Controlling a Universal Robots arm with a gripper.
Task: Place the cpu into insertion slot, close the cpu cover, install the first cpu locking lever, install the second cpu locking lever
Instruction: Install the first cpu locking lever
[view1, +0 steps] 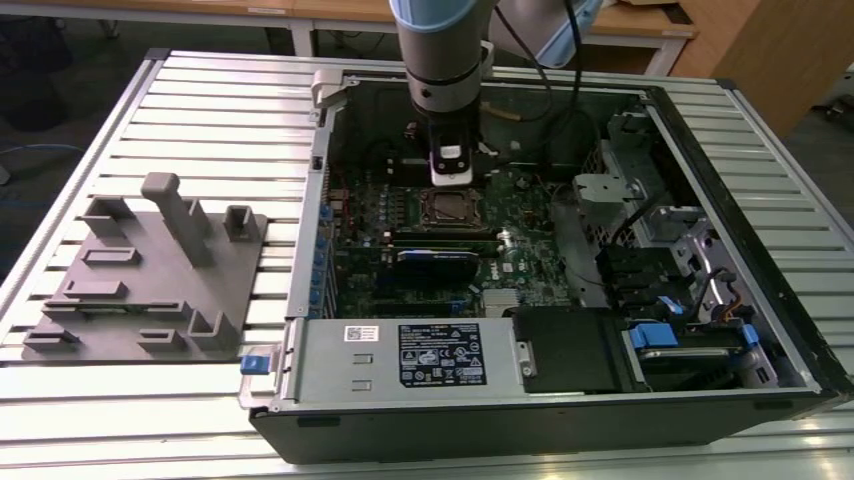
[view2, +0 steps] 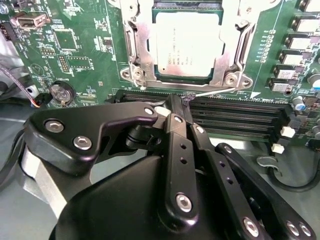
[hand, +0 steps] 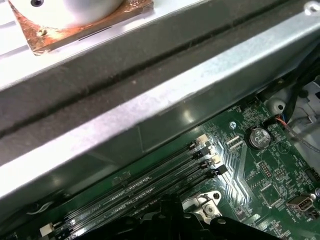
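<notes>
One arm reaches down into an open computer case (view1: 534, 420) lying on my slatted counter (view1: 200, 100), and I have its tool (view2: 176, 106) low over the green board, just beside the insertion slot (view2: 186, 79). The cpu (view2: 186, 44) sits flat in that slot, silvery top up. The cpu cover (view2: 134, 47) lies down around it with its square window framing the chip, so I judge the first two steps done. In the second wrist view the tool's two black fingers are pressed together, with nothing I can see between them. Their joined tip sits at the hooked end of a thin wire locking lever (view2: 215, 92), which runs along the socket's edge, between it and the long black memory slots (view2: 235, 112). I read the closed fingers as a blunt pusher, better suited to nudging a springy wire than to gripping it. Whether the tip actually touches the lever I cannot tell. A grey parts fixture (view1: 147, 270) stands well apart on the counter, on the exterior view's left
</notes>
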